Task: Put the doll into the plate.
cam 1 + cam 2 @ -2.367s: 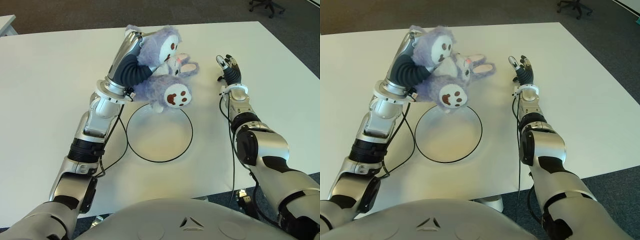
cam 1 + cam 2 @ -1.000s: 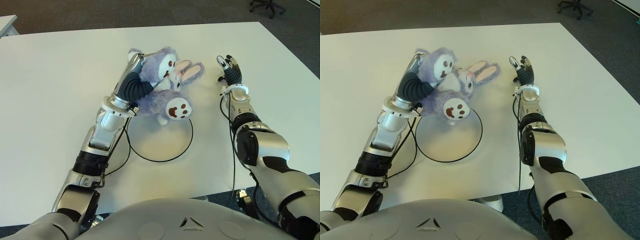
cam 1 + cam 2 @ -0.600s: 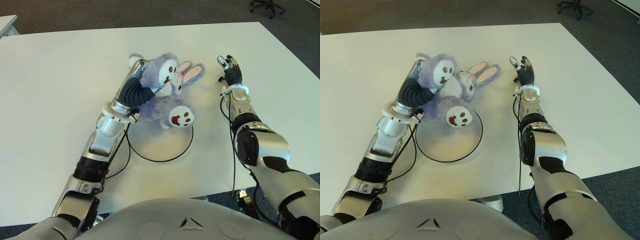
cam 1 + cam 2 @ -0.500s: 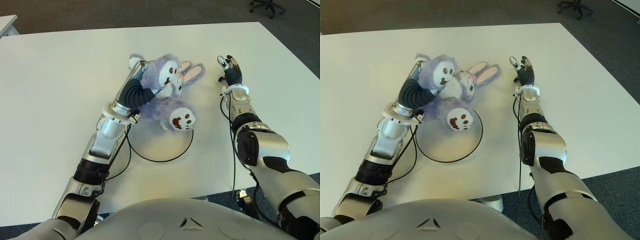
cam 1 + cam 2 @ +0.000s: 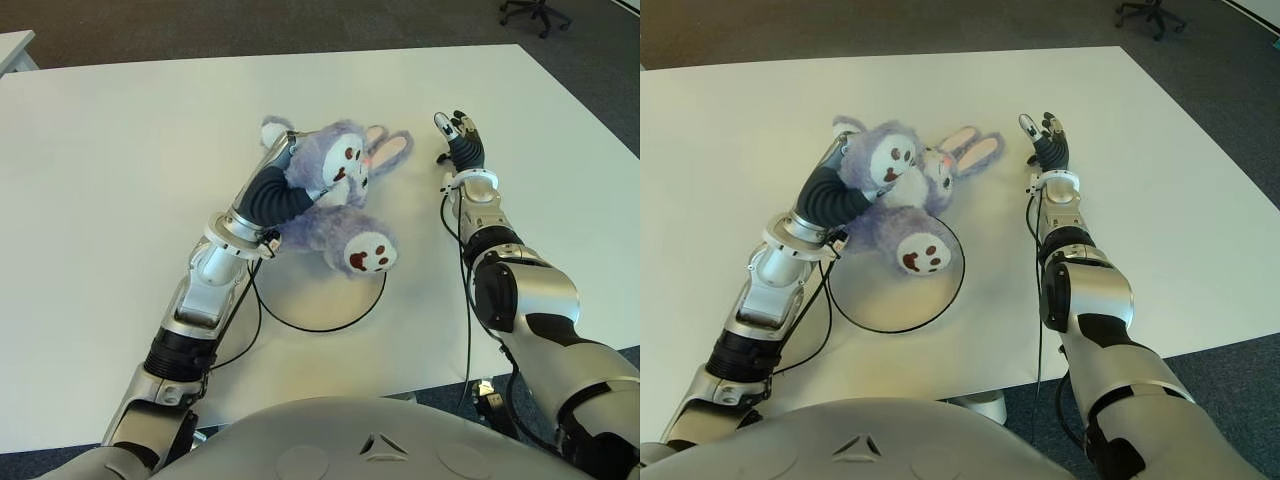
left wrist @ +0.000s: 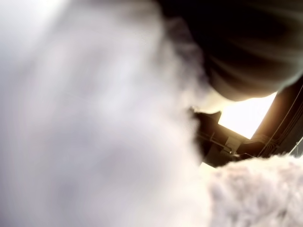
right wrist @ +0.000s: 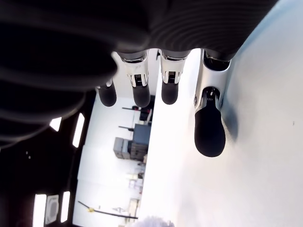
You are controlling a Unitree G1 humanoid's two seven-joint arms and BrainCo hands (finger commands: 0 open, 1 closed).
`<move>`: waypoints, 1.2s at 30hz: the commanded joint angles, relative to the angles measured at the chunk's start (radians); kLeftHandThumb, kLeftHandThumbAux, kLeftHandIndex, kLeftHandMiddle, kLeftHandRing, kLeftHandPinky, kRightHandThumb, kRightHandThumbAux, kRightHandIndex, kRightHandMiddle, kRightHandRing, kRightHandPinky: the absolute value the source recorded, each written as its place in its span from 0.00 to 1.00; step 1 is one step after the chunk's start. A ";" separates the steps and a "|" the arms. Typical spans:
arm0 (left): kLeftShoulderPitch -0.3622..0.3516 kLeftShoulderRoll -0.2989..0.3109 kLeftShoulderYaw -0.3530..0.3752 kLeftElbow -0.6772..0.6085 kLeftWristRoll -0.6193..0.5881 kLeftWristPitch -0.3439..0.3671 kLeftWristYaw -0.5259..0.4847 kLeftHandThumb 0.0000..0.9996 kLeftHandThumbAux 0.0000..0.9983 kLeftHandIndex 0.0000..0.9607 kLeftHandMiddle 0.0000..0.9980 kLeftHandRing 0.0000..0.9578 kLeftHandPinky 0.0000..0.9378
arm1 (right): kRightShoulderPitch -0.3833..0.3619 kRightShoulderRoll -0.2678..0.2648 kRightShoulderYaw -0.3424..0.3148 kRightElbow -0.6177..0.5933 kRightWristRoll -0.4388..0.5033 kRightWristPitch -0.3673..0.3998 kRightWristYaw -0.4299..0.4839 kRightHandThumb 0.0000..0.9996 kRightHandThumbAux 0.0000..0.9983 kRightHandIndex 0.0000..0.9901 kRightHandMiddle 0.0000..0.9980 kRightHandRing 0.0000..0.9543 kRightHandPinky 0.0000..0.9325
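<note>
A fluffy purple doll (image 5: 322,225) with long pink-lined ears and white paw soles is gripped by my left hand (image 5: 287,176), whose fingers are buried in its fur. The doll hangs tilted over the far edge of the plate (image 5: 310,298), a white disc with a thin black rim. One of its feet (image 5: 923,252) overlaps the rim; whether it touches I cannot tell. Purple fur (image 6: 94,123) fills the left wrist view. My right hand (image 5: 458,136) shows to the right of the doll's ears, with its fingers (image 7: 209,132) spread and holding nothing.
The white table (image 5: 100,150) stretches wide on all sides of the plate. A black cable (image 5: 247,318) loops beside my left forearm along the plate's left side. An office chair (image 5: 535,12) stands on the dark floor beyond the far right corner.
My left arm has come down and toward me with the doll. The doll has dropped from above the table beyond the plate to low over its far rim. The right hand has not moved.
</note>
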 commanded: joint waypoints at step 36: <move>0.059 -0.025 -0.021 0.016 -0.071 -0.062 -0.079 0.75 0.69 0.46 0.81 0.86 0.88 | 0.081 0.028 -0.005 0.053 0.012 0.064 0.005 0.00 0.42 0.00 0.00 0.00 0.00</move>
